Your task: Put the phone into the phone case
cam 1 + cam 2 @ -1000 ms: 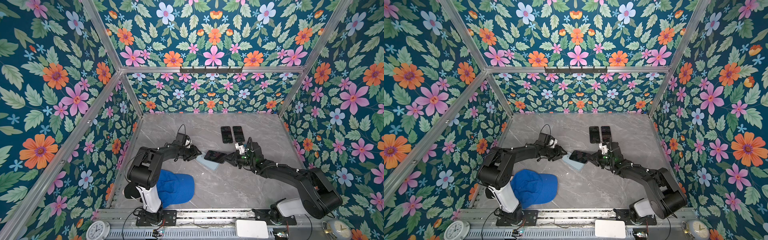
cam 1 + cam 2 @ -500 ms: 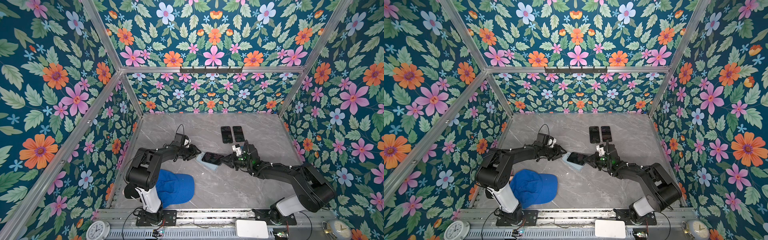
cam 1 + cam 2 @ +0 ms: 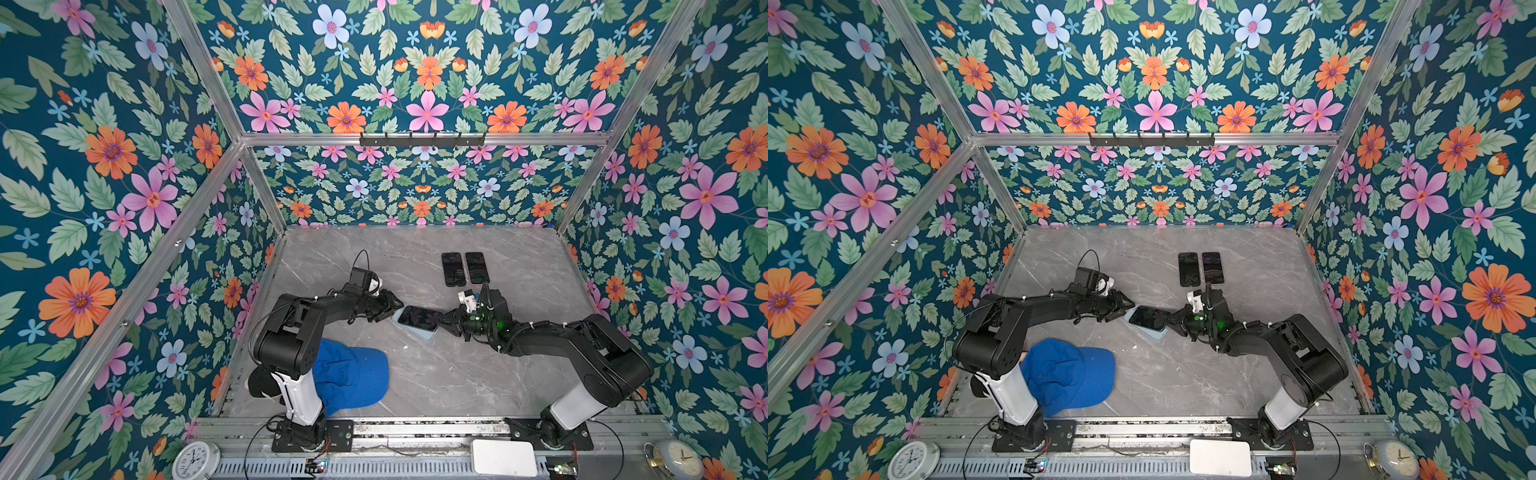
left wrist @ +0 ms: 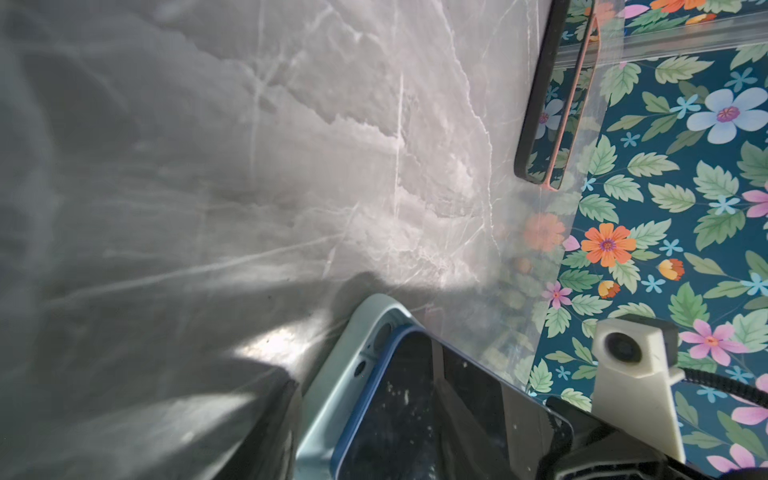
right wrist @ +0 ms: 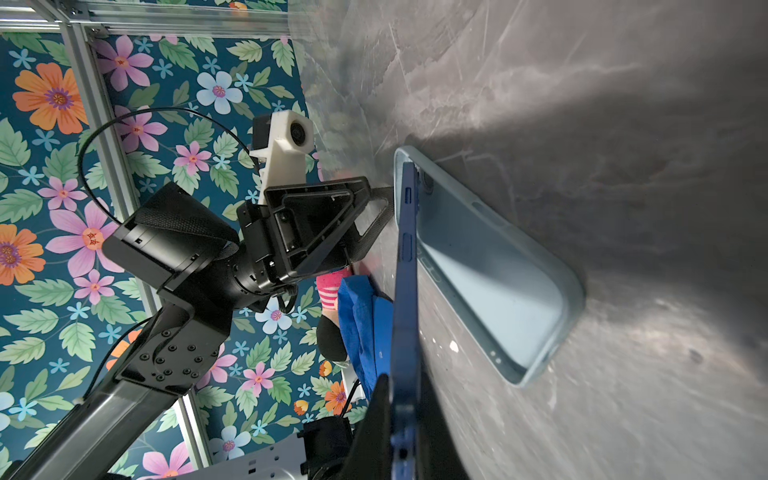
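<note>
The light blue phone case [image 3: 419, 335] [image 3: 1152, 335] lies open side up in the middle of the table. The phone [image 3: 417, 318] [image 3: 1148, 318], blue-edged with a dark screen, is tilted over it. Its left end sits in the case's [image 5: 490, 282] camera end and its right end is raised. My right gripper [image 3: 446, 322] [image 5: 405, 390] is shut on that raised end of the phone [image 5: 405, 291]. My left gripper [image 3: 392, 307] [image 3: 1127, 309] is at the case's camera end. One of its fingers [image 4: 266, 424] lies against the case wall [image 4: 345, 353], and the phone [image 4: 415, 407] hides the other.
Two more dark phones [image 3: 453, 269] [image 3: 476, 267] lie side by side behind the right gripper. A blue cap [image 3: 353, 380] sits at the left arm's base. Flowered walls close in three sides. A white box [image 3: 503, 457] rests on the front rail.
My right gripper has carried the phone to the left and lower, over the case. The left gripper and the case have stayed where they were.
</note>
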Available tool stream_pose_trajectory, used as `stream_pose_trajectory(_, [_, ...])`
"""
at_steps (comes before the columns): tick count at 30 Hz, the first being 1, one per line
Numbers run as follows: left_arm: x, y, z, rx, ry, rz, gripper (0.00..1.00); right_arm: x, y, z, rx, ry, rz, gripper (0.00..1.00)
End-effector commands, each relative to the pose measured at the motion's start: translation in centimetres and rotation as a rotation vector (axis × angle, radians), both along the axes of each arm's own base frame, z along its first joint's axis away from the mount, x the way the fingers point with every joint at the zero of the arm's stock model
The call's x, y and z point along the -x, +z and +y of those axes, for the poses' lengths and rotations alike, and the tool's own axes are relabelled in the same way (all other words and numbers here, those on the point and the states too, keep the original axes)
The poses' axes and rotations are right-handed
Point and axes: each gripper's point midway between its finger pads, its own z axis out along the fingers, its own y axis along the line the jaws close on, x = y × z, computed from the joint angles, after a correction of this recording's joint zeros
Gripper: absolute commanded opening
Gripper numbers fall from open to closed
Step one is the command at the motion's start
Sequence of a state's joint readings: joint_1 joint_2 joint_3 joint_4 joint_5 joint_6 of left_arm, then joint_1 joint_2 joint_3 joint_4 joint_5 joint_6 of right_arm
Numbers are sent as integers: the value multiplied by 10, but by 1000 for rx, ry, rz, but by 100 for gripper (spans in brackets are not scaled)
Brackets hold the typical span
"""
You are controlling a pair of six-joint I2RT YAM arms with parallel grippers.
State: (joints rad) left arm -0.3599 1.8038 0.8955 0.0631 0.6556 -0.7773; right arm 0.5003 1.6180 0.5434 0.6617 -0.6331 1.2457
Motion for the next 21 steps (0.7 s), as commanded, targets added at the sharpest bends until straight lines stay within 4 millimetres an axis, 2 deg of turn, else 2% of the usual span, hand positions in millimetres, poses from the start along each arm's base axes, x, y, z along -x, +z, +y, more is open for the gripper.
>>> stream_pose_trajectory(1, [-2, 2, -1, 16, -6, -14, 53, -6, 10, 3, -32, -8, -51, 0])
stream_pose_trajectory(9, [-1, -1, -2, 24, 0, -10, 53, -5, 3, 3, -29, -6, -42, 0])
stream_pose_trajectory(11, [-1, -1, -2, 27, 1, -9, 53, -5, -10, 3, -15, -3, -17, 0])
stream_pose_trajectory(21, [-1, -3, -3, 35, 6, -5, 53, -5, -19, 5, -20, 5, 4, 0])
